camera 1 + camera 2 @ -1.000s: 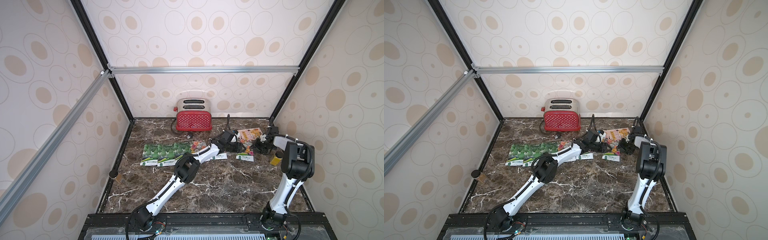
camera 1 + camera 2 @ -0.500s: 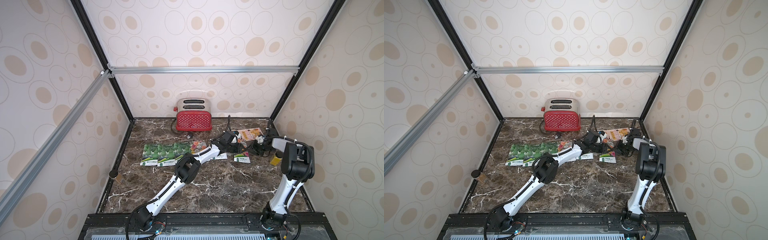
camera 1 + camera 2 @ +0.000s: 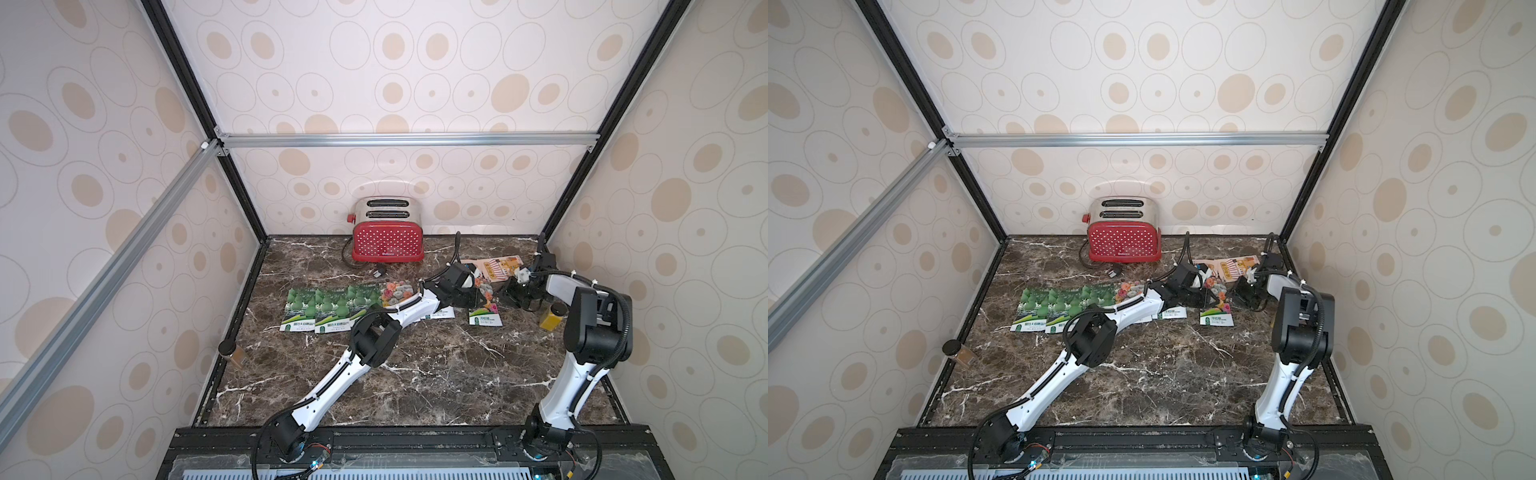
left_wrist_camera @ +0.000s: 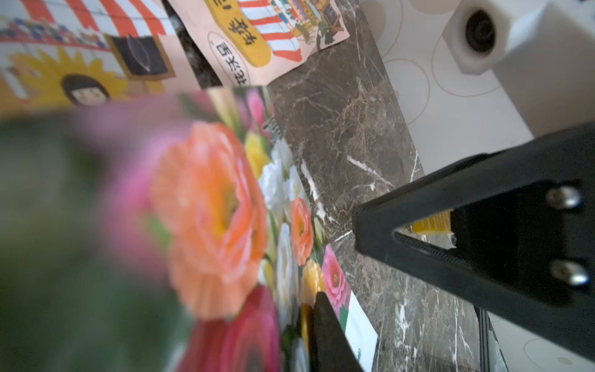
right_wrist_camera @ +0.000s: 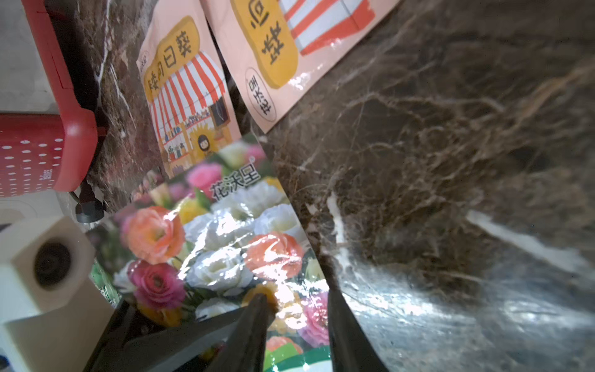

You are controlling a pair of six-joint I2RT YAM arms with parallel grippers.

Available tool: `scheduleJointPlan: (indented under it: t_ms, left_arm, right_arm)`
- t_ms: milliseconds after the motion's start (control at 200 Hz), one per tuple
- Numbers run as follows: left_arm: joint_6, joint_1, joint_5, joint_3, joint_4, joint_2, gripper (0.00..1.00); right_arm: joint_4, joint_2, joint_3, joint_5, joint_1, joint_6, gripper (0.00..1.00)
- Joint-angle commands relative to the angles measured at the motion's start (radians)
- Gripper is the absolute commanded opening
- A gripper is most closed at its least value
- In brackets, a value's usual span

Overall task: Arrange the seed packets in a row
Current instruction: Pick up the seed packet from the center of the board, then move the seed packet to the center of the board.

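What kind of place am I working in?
Probably a mock kitchen inside a test booth: a marble-look countertop, a red toaster at the back, and wallpapered panels on a metal frame.

**Both grippers nose to nose at the far right**

My left arm (image 3: pixel 332 382) lies long and low, elbow bent halfway along, wrist out toward the far right. Its left gripper (image 3: pixel 473 293) points at the right gripper (image 3: pixel 513 293) — the two nearly meet. I see only one left finger (image 4: pixel 325 335), so I cannot tell how those jaws stand. My right arm (image 3: pixel 569 386) rises steeply, then folds forward and down; its jaws stand apart — a clear gap between the fingers (image 5: pixel 251 325).
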Motion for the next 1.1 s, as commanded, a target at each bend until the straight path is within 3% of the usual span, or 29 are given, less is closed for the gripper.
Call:
scheduleJointPlan:
  t_ms: [0,195,481,691,836,1097]
  left_arm:
    - [0.045,0.006,-0.023,-0.011,-0.077,-0.073,0.14]
    - [0.079,0.048,-0.025,-0.062,-0.081,-0.166,0.13]
    - [0.093,0.099,-0.033,-0.138,-0.073,-0.271,0.12]
    - [0.102,0.131,-0.053,-0.186,-0.08,-0.316,0.11]
    - [0.113,0.14,-0.062,-0.226,-0.072,-0.352,0.11]
    - [0.105,0.154,-0.053,-0.239,-0.065,-0.37,0.11]
  right_arm:
    - [0.011,-0.032,0.039,0.004,0.008,-0.001,0.37]
    - [0.137,-0.012,0.062,-0.034,0.01,0.077,0.35]
    - [0.123,0.24,0.373,-0.139,0.079,0.175,0.17]
    - [0.021,0.421,0.618,-0.189,0.139,0.194,0.08]
    - [-0.007,0.499,0.73,-0.221,0.174,0.231,0.08]
    - [-0.304,0.701,1.084,-0.205,0.201,0.265,0.07]
